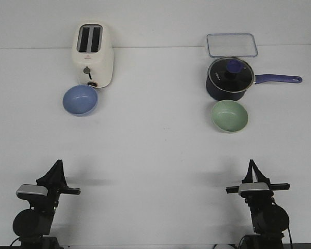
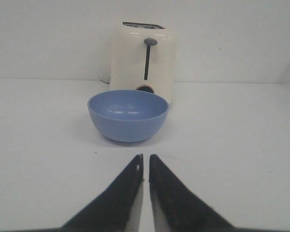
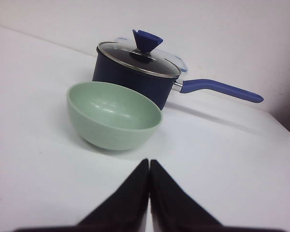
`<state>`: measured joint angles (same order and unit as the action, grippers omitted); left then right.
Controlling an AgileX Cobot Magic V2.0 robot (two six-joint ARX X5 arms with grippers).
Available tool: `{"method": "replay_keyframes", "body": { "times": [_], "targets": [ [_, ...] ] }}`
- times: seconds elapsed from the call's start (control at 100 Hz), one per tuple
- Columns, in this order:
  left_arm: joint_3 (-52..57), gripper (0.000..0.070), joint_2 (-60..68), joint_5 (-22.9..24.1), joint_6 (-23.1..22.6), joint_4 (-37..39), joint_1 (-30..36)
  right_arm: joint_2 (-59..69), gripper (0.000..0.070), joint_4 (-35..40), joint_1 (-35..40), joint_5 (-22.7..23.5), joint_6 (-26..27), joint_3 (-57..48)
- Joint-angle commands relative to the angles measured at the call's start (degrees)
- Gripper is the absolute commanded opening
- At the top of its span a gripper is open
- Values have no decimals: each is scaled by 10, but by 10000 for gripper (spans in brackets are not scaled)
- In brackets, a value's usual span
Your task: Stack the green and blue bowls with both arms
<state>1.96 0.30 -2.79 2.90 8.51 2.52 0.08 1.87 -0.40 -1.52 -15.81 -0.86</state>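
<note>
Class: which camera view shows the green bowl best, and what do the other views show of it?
The right wrist view: the green bowl shows large in it, rim and inside clear. The front view shows it small, from above. The left wrist view misses it.

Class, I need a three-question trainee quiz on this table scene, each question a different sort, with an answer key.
1. True or false: the blue bowl sits in front of the toaster.
2. Which object stands right behind the green bowl? A) toaster B) saucepan C) clear container
3. Fill in: the left tool and right tool hold ____.

Key: 1 true; 2 B; 3 nothing, both are shut and well short of the bowls.
</note>
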Motion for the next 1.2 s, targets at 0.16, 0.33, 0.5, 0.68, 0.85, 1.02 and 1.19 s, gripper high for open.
{"method": "replay_keyframes", "body": {
  "times": [0.16, 0.33, 0.5, 0.68, 0.85, 1.02, 1.19],
  "targets": [
    [-11, 14, -1, 0, 2, 5, 0, 0, 0, -9, 1, 0, -1, 1],
    [-11, 14, -1, 0, 2, 6, 0, 0, 0, -9, 1, 0, -1, 1],
    [-11, 14, -1, 0, 2, 6, 0, 0, 0, -9, 1, 0, -1, 1],
    [-11, 14, -1, 0, 2, 5, 0, 0, 0, -9, 1, 0, -1, 1],
    [-11, 14, -1, 0, 2, 5, 0, 0, 0, -23, 1, 5, 19, 1],
    [-11, 14, -1, 0, 2, 6, 0, 0, 0, -28, 1, 9, 82, 1],
    [-11, 15, -1, 0, 2, 5, 0, 0, 0, -31, 1, 6, 230, 1]
  ]
}}
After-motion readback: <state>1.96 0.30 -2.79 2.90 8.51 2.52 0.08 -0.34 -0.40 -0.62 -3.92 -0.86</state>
